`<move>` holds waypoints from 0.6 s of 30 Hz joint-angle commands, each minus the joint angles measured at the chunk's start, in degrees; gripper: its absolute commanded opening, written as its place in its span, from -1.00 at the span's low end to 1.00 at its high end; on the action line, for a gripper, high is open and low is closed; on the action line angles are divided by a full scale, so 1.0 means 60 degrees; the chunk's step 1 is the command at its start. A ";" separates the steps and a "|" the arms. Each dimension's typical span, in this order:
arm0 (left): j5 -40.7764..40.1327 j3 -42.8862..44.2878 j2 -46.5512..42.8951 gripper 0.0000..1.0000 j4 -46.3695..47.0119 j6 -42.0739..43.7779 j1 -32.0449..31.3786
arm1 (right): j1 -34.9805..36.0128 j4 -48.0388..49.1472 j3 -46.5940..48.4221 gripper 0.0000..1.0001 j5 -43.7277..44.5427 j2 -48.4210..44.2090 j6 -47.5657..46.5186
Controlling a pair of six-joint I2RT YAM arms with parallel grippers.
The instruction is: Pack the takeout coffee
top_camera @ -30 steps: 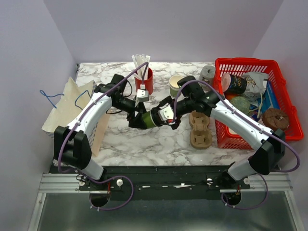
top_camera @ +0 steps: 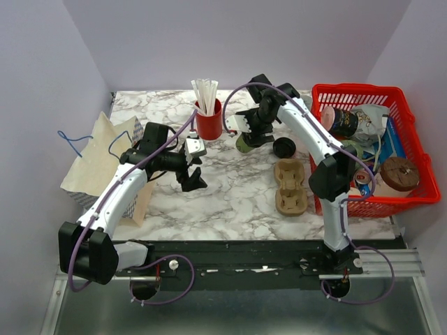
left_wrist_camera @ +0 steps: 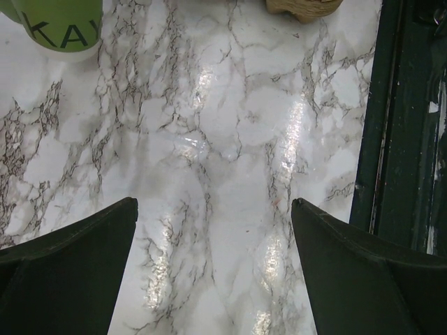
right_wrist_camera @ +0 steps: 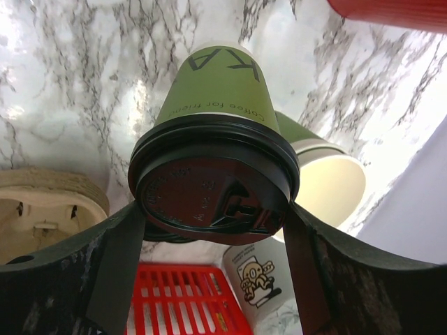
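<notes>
The takeout coffee (right_wrist_camera: 209,91), a green paper cup capped with a black lid (right_wrist_camera: 216,188), sits between the fingers of my right gripper (right_wrist_camera: 213,209), which is shut on the lid's rim. From above, that right gripper (top_camera: 250,136) holds the cup (top_camera: 243,144) at the back of the table, next to the red cup. A second cup (right_wrist_camera: 328,178), open, cream with a green band, stands just behind it. A loose black lid (top_camera: 283,147) lies on the marble. My left gripper (top_camera: 192,178) hangs open over bare marble (left_wrist_camera: 213,202), with nothing between its fingers.
The red cup of white straws (top_camera: 208,118) stands at the back centre. The brown pulp cup tray (top_camera: 290,187) lies right of centre. A red basket (top_camera: 412,143) full of items fills the right side. A paper bag (top_camera: 105,160) lies at the left.
My right gripper has carried the lidded cup from the table's middle to the back beside the red cup. The left gripper has barely moved.
</notes>
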 commanded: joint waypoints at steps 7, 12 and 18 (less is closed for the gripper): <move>0.0007 -0.0291 -0.0177 0.97 0.0514 -0.0210 0.0010 | 0.0051 -0.2086 -0.0116 0.13 0.1683 0.0201 -0.0238; 0.0051 -0.0423 -0.0192 0.97 0.0675 -0.0328 -0.0004 | 0.0051 -0.2086 -0.0424 0.16 0.1639 0.0245 -0.0209; 0.0022 -0.0525 -0.0207 0.97 0.0690 -0.0342 -0.0004 | 0.0036 -0.2086 -0.0469 0.21 0.1624 0.0406 -0.0180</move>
